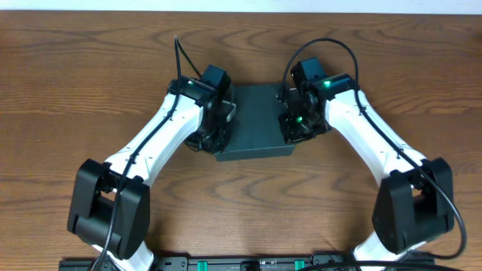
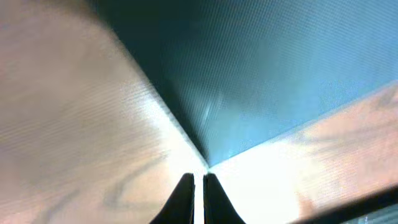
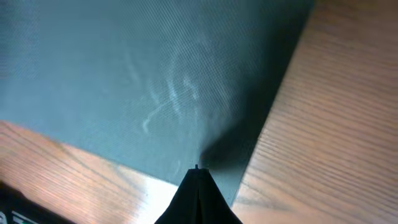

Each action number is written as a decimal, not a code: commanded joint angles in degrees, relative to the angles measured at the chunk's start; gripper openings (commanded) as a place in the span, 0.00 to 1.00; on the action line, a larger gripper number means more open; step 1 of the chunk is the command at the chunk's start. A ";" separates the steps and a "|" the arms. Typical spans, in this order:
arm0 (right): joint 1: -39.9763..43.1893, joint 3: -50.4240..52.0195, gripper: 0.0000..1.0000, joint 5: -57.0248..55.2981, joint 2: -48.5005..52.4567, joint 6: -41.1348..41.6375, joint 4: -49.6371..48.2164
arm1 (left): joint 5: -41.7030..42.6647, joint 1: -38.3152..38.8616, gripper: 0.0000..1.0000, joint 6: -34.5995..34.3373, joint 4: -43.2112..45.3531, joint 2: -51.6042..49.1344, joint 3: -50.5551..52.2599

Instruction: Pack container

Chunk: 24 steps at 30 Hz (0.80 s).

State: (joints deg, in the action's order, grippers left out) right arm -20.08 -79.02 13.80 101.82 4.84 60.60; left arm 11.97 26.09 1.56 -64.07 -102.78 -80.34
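Overhead: the container (image 1: 256, 124) sat shut and flat in the middle of the table (image 1: 90, 60), with an arm on each side. The left gripper (image 1: 220, 120) was down at its left edge and the right gripper (image 1: 295, 120) at its right edge. Both were about equally close, so neither arm had the better reach. The box looked near enough square, so no real long axis to line up on

Left wrist: the fingers (image 2: 185, 190) were almost together, just a sliver of gap with nothing in it. The tips were over the wood just beside a corner of the container, with the teal lid running up and away from them

Right wrist: the fingers (image 3: 198, 186) were closed into one point, empty, right at the container's edge near a corner. Most of the lid lay ahead and to the left of the tip. My guess is any lid-lifting would have to start from these edges
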 commanded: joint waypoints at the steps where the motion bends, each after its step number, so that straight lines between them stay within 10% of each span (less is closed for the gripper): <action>1: -0.26 -5.51 0.02 -2.89 -8.41 2.03 -0.09 | -5.64 -0.07 0.06 0.57 -3.48 8.63 -4.94; 20: -0.26 -15.08 0.02 -26.47 -51.10 -2.82 8.94 | -28.17 -0.07 0.10 1.44 -7.87 57.18 -8.24; 24: -0.26 -15.06 0.01 -27.85 -59.04 -2.80 14.08 | -28.17 -0.07 0.26 1.44 -10.71 61.72 -8.24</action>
State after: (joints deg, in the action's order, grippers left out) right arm -20.08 -94.04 -10.98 46.26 3.14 72.82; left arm -14.87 26.09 2.68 -73.60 -42.41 -88.66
